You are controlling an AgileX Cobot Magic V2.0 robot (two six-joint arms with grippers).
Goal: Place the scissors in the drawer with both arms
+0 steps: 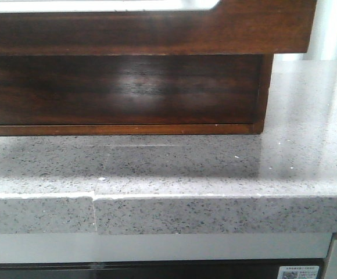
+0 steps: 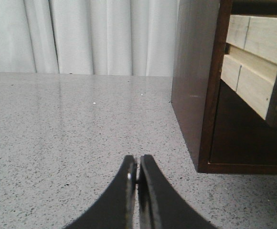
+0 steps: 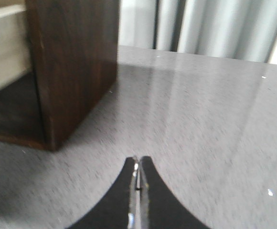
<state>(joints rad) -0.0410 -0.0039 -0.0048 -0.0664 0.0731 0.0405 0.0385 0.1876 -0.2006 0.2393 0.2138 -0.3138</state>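
You're looking at a drawer (image 1: pixel 145 26) that already juts out over the desk (image 1: pixel 215 168), above the cabinet's (image 1: pixel 122 93) open bay near the far edge. No scissors show in any view, so you cannot say whether they lie inside it; the drawer's inside is hidden. Your left end effector (image 2: pixel 137 176) is pressed together and empty, low over the desk beside the cabinet's side. Your right end effector (image 3: pixel 138 179) is likewise pressed together, holding nothing. Judging by this, closing the drawer is likely what remains.
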